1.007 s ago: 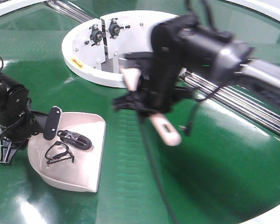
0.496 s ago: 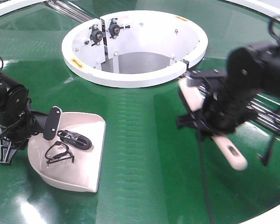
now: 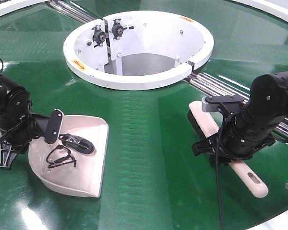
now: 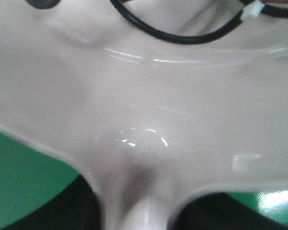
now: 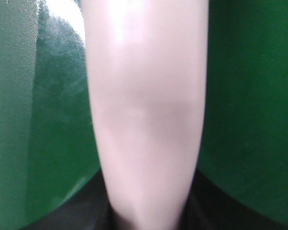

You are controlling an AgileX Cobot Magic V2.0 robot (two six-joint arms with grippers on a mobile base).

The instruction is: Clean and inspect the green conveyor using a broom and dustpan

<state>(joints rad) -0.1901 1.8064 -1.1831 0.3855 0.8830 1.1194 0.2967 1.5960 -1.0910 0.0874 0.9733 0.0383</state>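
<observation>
Front view: right gripper (image 3: 230, 143), jaws pinching the broom (image 3: 207, 125) mid-handle, low over the green conveyor (image 3: 149, 143) beside steel rollers (image 3: 221, 88). Left gripper (image 3: 37, 131) clamps the dustpan (image 3: 89, 184), which holds black cable scraps (image 3: 67, 148).
Left wrist: the dustpan fills the frame.
Right wrist: the broom handle lies over the belt. Best to keep the bristles flat and sweep toward the pan's lip.

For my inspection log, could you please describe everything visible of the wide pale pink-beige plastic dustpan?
The wide pale pink-beige plastic dustpan is a glossy, smooth scoop with raised sides and a straight flat front lip facing the picture's right. It rests on the glossy dark-green conveyor belt, whether flat or slightly tipped I cannot tell. Black cable loops lie inside near its back wall. At the back it narrows to a handle, gripped by the black left gripper.
</observation>
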